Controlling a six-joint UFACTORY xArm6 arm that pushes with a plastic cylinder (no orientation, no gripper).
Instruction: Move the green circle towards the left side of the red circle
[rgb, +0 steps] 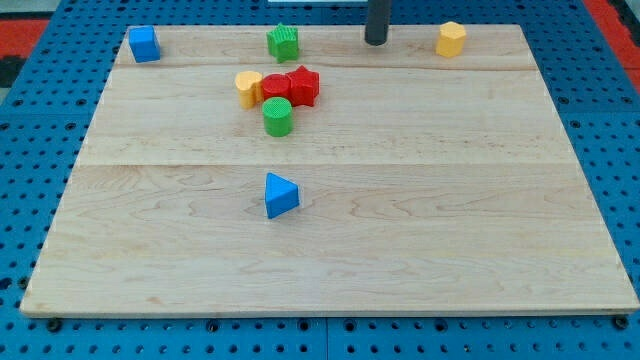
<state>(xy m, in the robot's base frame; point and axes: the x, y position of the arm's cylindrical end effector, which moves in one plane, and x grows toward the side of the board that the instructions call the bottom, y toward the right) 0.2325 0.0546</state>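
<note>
- My tip sits near the view's top edge of the bench, a little right of centre, touching no block.
- This rig has no claw, only the dark rod, so there is nothing to report as clenched or released.
- The green circle lies down and to the view's left of my tip, well apart from it.
- The red circle is just above the green circle, the two touching or nearly so; I cannot tell which.
- A red star-like block presses against the red circle's right side, closer to my tip than the rest of that cluster.
- A yellow block, rounded but with a shape I cannot make out, sits against the red circle's left side, farthest from my tip within the cluster.
- A second green block, ribbed and of unclear shape, stands level with my tip, to its left near the top edge.
- A yellow hexagon-like block stands level with my tip, near it on its right.
- A blue cube sits far to my tip's left, at the top-left corner.
- A blue triangle lies alone, far below my tip and to its left, near the bench's middle.
</note>
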